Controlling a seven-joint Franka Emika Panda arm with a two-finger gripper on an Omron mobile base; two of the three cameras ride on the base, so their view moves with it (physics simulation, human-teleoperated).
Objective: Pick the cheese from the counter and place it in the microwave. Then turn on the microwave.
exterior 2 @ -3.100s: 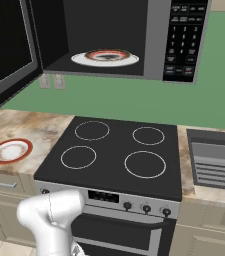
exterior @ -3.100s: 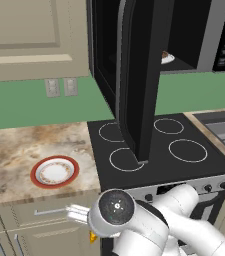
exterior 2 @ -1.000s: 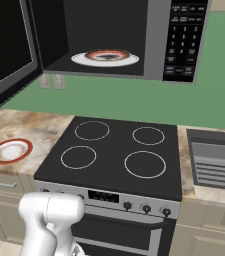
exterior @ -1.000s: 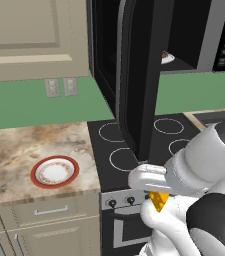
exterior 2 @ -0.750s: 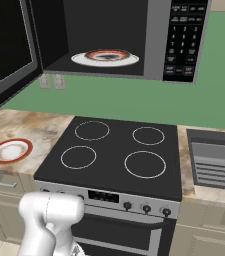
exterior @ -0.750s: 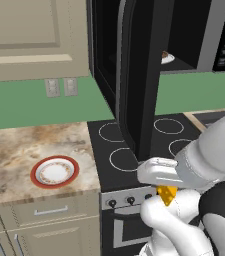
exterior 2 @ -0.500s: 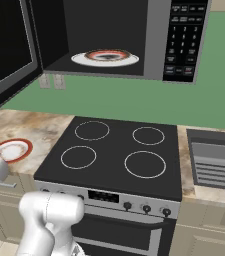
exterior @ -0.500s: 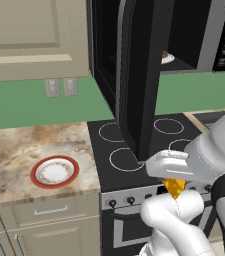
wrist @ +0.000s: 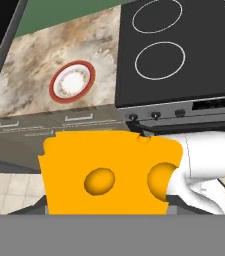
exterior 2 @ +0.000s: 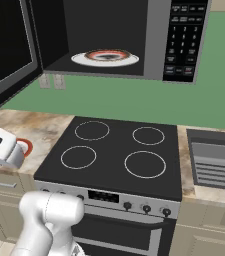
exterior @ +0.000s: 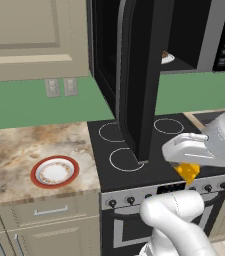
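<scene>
The cheese, an orange-yellow wedge with holes, hangs under my gripper, which is shut on it in front of the stove's front edge. In the hand view the cheese spreads across the lower middle and hides my fingertips. My hand also shows at the far left of the right base view, over the counter's edge. The microwave hangs above the stove, its door swung wide open to the left. The marbled counter lies left of the stove.
A white plate with a red rim sits on the counter. A similar plate lies inside the microwave. The black stovetop is below it, and a sink to its right. The open door juts out over the stove.
My hand with the cheese has moved right and slightly up in the left base view. It has come into the right base view at the left edge.
</scene>
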